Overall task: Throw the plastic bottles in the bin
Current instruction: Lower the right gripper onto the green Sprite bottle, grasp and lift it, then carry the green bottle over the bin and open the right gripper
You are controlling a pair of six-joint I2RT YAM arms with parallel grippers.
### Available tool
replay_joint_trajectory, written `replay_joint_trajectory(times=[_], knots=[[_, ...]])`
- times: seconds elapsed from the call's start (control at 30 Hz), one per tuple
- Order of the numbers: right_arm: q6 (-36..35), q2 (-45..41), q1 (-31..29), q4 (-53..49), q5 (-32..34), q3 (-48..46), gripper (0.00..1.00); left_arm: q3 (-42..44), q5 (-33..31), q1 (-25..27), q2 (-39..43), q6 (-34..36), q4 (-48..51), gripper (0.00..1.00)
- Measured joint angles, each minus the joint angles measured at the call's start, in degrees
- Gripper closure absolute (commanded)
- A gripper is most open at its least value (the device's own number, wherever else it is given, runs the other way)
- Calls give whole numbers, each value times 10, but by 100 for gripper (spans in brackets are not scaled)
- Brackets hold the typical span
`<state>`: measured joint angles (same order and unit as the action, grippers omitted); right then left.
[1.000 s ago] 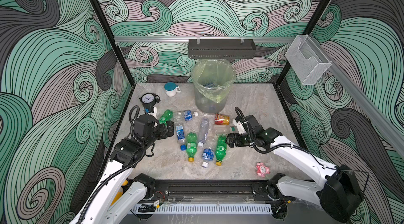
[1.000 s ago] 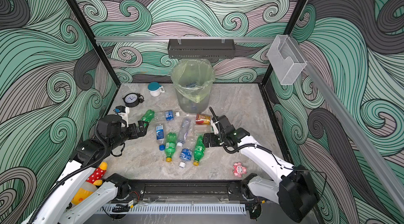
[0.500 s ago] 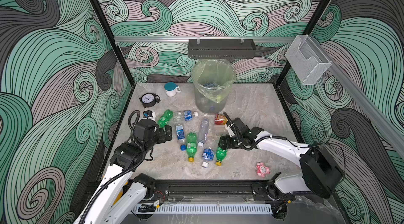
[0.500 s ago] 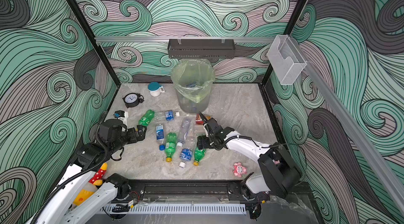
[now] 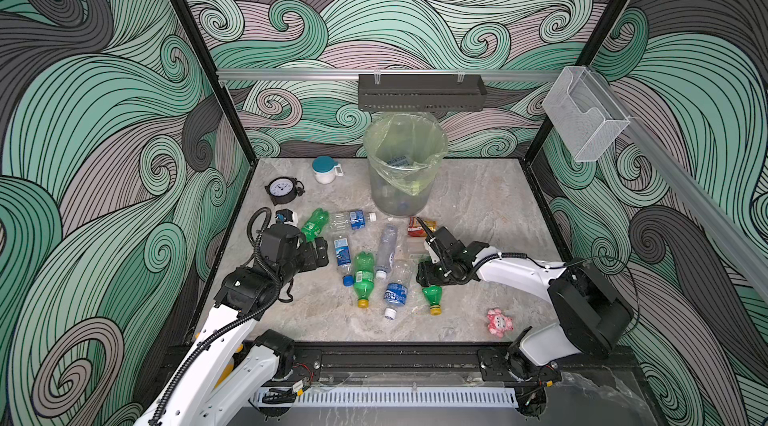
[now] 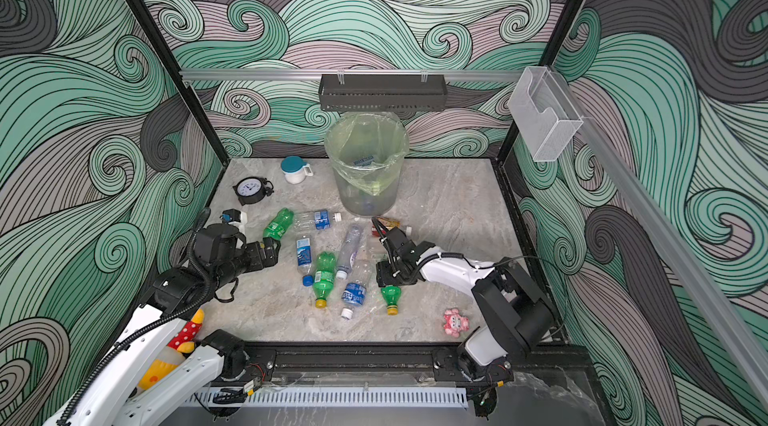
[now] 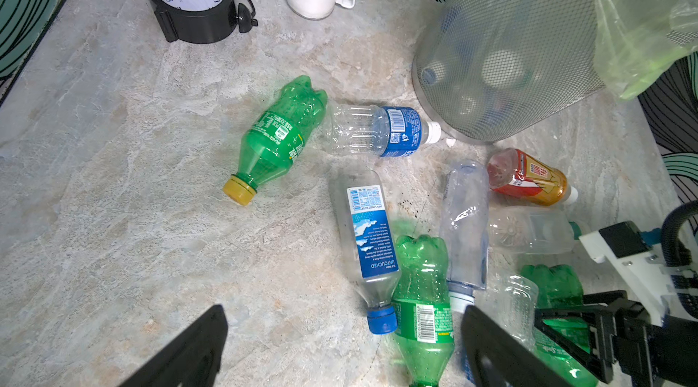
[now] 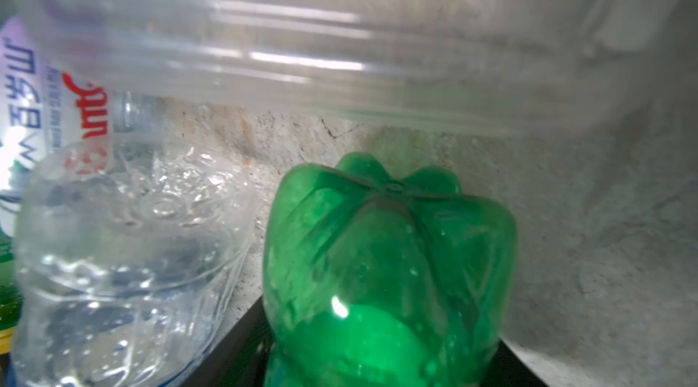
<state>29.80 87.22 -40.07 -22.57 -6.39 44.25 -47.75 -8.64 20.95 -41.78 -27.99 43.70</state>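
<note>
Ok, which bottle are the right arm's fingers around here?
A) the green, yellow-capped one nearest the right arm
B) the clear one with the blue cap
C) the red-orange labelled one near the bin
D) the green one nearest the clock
A: the right gripper sits over that green bottle in both top views, and the bottle's lobed base shows between the fingers in the right wrist view.

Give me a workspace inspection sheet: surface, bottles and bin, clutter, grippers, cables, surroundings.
Surface: grey marbled tabletop, bottles strewn mid-table.
Job's things: about nine plastic bottles lying down; translucent grey bin with yellow-green liner upright, some bottles inside.
Clutter: black alarm clock, white teal-lidded jar, pink toy.
Grippers: left gripper open, empty; right gripper straddles a green yellow-capped bottle, grip unclear.
Cables: black corrugated hose looped at left wrist.
Surroundings: black perforated shelf, clear wall box.
</note>
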Motion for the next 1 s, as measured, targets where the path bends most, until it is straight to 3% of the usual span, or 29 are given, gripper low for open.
replay_joint_trajectory(times=[0.13, 0.63, 1.0], knots=[[-10, -10, 0, -17, 15, 0, 51, 5, -3, 0, 0, 0, -6, 1], [-52, -120, 6, -62, 78, 0, 51, 38, -13, 0, -4, -1, -20, 2], [-67, -230, 97, -51, 59, -23, 52, 38, -23, -1, -10, -1, -25, 2]])
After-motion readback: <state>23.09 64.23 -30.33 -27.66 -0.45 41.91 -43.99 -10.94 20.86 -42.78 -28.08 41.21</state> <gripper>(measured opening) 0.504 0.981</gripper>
